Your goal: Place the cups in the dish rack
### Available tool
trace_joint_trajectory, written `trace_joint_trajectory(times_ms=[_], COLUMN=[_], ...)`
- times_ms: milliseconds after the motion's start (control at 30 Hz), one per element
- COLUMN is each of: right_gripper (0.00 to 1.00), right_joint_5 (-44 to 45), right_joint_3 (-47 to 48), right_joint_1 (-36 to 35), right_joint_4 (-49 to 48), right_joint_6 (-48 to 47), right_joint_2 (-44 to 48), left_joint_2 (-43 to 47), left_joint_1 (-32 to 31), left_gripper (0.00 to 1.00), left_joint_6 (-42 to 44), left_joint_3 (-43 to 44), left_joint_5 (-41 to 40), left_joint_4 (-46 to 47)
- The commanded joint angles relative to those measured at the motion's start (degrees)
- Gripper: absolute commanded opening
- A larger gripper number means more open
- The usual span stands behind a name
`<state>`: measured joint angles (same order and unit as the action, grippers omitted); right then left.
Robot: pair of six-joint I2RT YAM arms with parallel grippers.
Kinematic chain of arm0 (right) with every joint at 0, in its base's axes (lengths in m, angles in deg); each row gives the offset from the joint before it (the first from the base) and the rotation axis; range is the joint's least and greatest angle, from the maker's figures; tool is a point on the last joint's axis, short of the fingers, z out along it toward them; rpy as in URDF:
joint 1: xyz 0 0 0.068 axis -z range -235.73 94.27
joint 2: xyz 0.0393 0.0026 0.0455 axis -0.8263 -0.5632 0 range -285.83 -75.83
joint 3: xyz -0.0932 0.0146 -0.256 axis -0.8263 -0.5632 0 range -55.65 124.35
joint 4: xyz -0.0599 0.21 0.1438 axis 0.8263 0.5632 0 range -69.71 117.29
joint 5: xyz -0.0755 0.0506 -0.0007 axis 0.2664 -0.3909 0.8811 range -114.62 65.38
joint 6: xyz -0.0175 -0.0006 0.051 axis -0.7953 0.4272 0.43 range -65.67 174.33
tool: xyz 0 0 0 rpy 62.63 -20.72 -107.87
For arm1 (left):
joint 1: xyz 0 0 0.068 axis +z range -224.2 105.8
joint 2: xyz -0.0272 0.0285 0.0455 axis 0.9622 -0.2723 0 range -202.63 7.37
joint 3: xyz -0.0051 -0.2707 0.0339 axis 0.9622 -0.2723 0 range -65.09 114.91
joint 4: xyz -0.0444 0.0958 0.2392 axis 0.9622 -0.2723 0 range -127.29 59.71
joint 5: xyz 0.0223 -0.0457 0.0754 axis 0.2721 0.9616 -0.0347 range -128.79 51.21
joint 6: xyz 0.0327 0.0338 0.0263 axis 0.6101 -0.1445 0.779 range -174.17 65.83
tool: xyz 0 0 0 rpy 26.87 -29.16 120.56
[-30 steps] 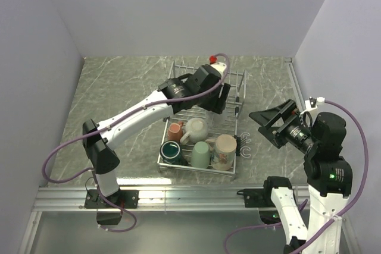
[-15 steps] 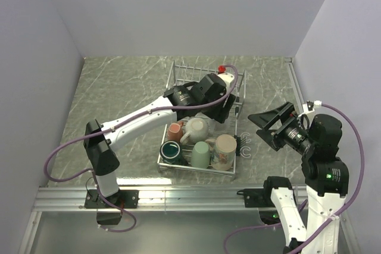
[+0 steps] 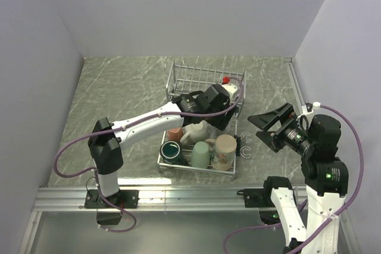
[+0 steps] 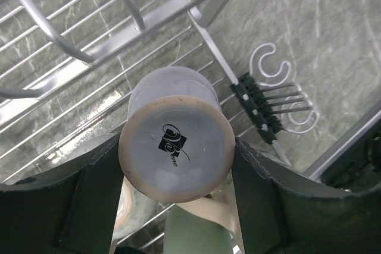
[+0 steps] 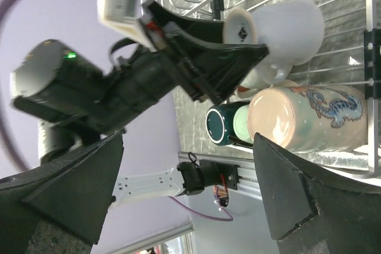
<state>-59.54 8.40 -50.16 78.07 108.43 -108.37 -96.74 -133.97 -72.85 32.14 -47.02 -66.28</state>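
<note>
The dish rack [image 3: 178, 81] sits at the middle of the table [image 3: 119, 99], with its upright slotted section towards the far edge. The left gripper [image 3: 222, 116] hangs over the rack's right side and grips the pale blue mug [image 4: 175, 147], one finger against each side of the mug and the mug's base facing the wrist camera. The grid wires and the rack's right rim lie below the mug. Five more mugs crowd the near end of the rack: the salmon-red mug [image 3: 174, 133], the cream-white mug [image 3: 198, 129], the dark teal mug [image 3: 171, 150], the light green mug [image 3: 201, 154] and the tan mug [image 3: 225, 151], which stands at the near right corner. The right gripper [image 3: 266, 124] hovers above the table, right of the rack, with its jaws spread wide and nothing between them.
</note>
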Motion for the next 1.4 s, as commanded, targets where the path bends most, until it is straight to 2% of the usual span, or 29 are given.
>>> trace_joint_trajectory(times_ms=[0, 167, 367, 500, 533, 600, 667, 700, 867, 900, 1067, 1167, 1233, 1367], right_gripper=[0.96, 0.96, 0.95, 0.95, 0.95, 0.95, 0.95, 0.95, 0.95, 0.95, 0.95, 0.95, 0.95, 0.95], right_joint_5=[0.1, -0.1, -0.2, -0.5, -0.8, -1.0, -1.4, -1.6, -1.8, -1.9, -2.5, -2.8, -2.8, -3.0], right_joint_3=[0.5, 0.0, -0.9, -2.4, -3.2, -3.8, -4.5, -4.6, -4.6, -4.7, -5.5, -5.9, -6.0, -6.3], right_joint_1=[-0.1, 0.0, -0.1, 0.0, 0.0, -0.1, -0.1, 0.0, -0.1, -0.1, -0.1, -0.1, -0.1, 0.0], right_joint_4=[0.3, 0.4, 0.1, -1.3, -1.8, -2.9, -3.8, -4.7, -6.2, -6.7, -8.3, -8.9, -9.2, -9.9], right_joint_6=[-1.0, -1.0, -1.3, -0.8, -0.6, -0.1, 0.3, 0.3, -0.1, -0.1, 0.0, -0.1, -0.2, -0.1], right_joint_2=[0.5, 0.6, 0.9, 1.2, 1.4, 1.4, 1.2, 1.1, -0.4, -0.5, -1.3, -1.6, -1.8, -2.2], left_joint_2=[0.6, 0.3, -0.8, -0.8, -1.2, -1.1, -0.7, -0.7, 0.1, 0.1, 0.0, -0.2, 0.1, 0.3], left_joint_1=[-0.4, -0.5, -0.5, -0.5, -0.5, -0.5, -0.6, -0.6, -0.6, -0.6, -0.6, -0.6, -0.6, -0.6], left_gripper=[0.00, 0.00, 0.01, 0.14, 0.22, 0.32, 0.38, 0.47, 0.62, 0.67, 0.70, 0.76, 0.89, 0.93], left_joint_6=[-0.2, -1.5, -2.9, -4.5, -4.5, -4.7, -5.1, -5.0, -5.4, -5.4, -5.6, -5.8, -6.1, -6.2], left_joint_3=[-2.1, -4.9, -5.0, -5.2, -5.1, -5.5, -6.4, -6.7, -7.4, -7.3, -6.6, -6.1, -5.7, -4.7], left_joint_5=[-0.6, -2.8, -1.3, 0.8, 1.9, 2.9, 2.7, 2.7, 0.9, 0.7, -0.2, -0.7, -2.0, -3.4], left_joint_4=[8.3, 11.1, 10.2, 9.1, 8.7, 8.3, 8.3, 8.0, 7.1, 6.6, 5.6, 5.0, 4.8, 4.0])
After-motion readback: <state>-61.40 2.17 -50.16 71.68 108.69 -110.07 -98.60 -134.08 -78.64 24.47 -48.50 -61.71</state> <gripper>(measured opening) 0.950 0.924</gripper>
